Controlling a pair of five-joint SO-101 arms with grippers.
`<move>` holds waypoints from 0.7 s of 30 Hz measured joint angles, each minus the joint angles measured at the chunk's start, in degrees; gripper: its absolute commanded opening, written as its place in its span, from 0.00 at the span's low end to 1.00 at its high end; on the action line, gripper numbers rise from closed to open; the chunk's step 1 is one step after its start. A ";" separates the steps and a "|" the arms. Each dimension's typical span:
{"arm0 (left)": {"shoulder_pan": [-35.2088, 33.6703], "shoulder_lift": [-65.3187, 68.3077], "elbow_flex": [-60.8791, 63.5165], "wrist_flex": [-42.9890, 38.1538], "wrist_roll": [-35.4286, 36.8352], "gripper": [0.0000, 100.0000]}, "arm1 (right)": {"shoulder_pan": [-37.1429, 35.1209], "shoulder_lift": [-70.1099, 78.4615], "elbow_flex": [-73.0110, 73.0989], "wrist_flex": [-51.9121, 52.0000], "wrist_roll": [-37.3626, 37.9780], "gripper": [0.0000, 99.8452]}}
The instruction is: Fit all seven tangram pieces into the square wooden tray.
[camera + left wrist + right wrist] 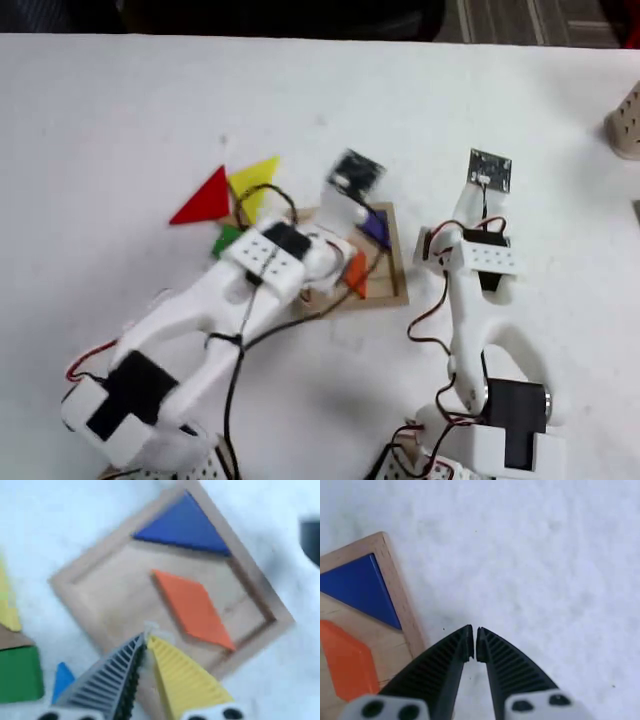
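Two pieces are in, by my count. The tray (398,296) lies at the middle of the high view, turned a little askew. Inside it a blue triangle (182,527) lies flat against one corner, and an orange slanted piece (195,610) lies flat on the floor of the tray beside it, apart from the blue one. The rest of the tray floor is bare wood.

Still outside, up and left of the tray in the high view: a red triangle (205,198), a yellow triangle (255,180) touching it, and a green piece (226,240) just below them, near the tray's left edge. My left wrist view also catches a small blue piece (62,680) beside the green one. That makes six I can find. I cannot place the seventh, so I judge five are left to fit.

My left gripper (145,640) hangs over the tray's edge, jaws pressed together with nothing between them. My right gripper (474,642) sits over bare table (545,555) just beside the tray's rim near the blue triangle, jaws likewise pressed together and empty.

In the way: my left arm (200,310) and its cable (268,190) lie across the loose pieces and the tray's left half. A beige holed object (625,125) stands at the right edge, well apart.
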 measured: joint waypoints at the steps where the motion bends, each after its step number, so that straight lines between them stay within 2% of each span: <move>1: -1.41 0.88 -0.18 -0.70 1.58 0.02 | 0.00 0.00 0.00 0.00 0.00 0.02; 7: -2.64 11.08 -5.01 -1.32 4.66 0.02 | 0.00 0.00 0.00 0.00 0.00 0.02; 16: 5.45 14.86 -5.98 -1.49 4.92 0.02 | 0.18 0.00 0.00 0.00 0.00 0.02; 21: 8.00 14.86 -5.98 -6.42 5.19 0.02 | 0.09 0.00 0.00 0.00 0.00 0.02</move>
